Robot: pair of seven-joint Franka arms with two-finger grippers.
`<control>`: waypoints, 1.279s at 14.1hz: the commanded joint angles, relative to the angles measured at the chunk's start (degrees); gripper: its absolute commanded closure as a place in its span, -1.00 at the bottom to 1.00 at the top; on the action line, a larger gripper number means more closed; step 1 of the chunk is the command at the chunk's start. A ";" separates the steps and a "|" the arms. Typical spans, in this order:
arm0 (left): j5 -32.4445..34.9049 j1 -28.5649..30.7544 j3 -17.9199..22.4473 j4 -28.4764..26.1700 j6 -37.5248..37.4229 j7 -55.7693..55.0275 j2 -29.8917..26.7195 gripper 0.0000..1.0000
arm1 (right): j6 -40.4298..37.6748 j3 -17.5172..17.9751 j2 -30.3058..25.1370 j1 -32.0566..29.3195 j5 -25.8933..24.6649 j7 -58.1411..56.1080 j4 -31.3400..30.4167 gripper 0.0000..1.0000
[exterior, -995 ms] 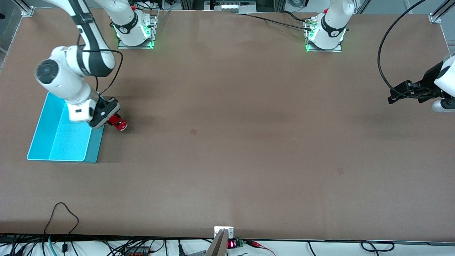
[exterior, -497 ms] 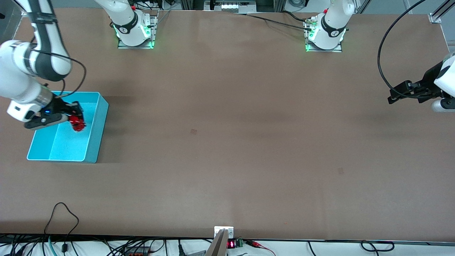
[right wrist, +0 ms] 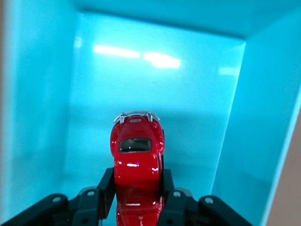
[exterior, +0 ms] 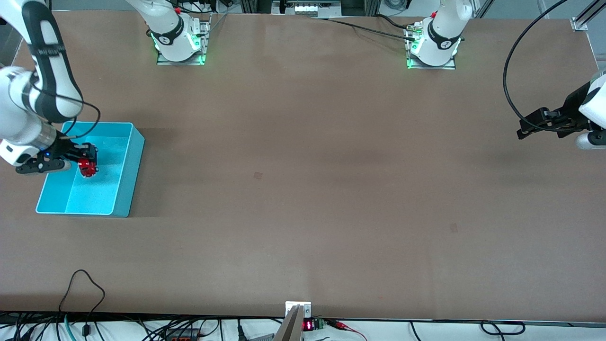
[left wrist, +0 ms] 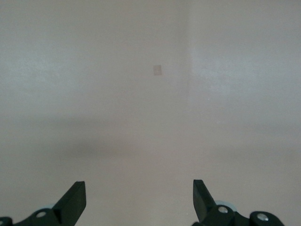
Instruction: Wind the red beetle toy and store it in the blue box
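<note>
Now at the storing step, the right end effector [exterior: 84, 160] grips the red beetle toy [right wrist: 137, 155] over the blue box [exterior: 124, 192], seemingly clear of its floor; next comes release (left end effector [left wrist: 139, 200] waits, spread wide, empty, over the tabletop [exterior: 303, 189]).

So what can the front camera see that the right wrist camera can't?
Only the front view shows the left gripper waiting open at the left arm's end of the table, plus both robot bases. Only the right wrist view shows the red beetle toy close up, with its dark window and silvery bumper. Both show the right gripper shut on the toy over the inside of the blue box.
</note>
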 commanded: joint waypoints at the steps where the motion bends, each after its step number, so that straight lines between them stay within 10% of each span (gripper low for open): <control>1: -1.02 -0.61 0.29 0.45 0.22 1.19 -0.46 -1.00 | 2.75 -0.02 4.82 -0.26 0.01 1.72 1.65 0.80; 2: -1.02 -0.61 0.29 0.45 0.57 1.19 -0.55 -1.00 | 2.84 -0.02 5.26 -0.34 0.18 1.99 1.65 -0.04; 4: -1.02 -0.61 0.21 0.45 0.67 1.19 -0.55 -1.00 | 2.49 0.07 4.83 -0.61 0.36 2.69 1.65 -0.97; 9: -1.02 -0.61 -0.06 0.45 0.67 1.19 -0.55 -1.00 | -7.23 1.29 -7.09 -0.17 -0.43 1.99 2.88 -1.00; 18: -1.02 -0.61 0.03 0.45 1.46 1.19 -0.46 -1.00 | -49.86 16.05 -20.56 0.62 -4.82 17.10 24.59 -1.00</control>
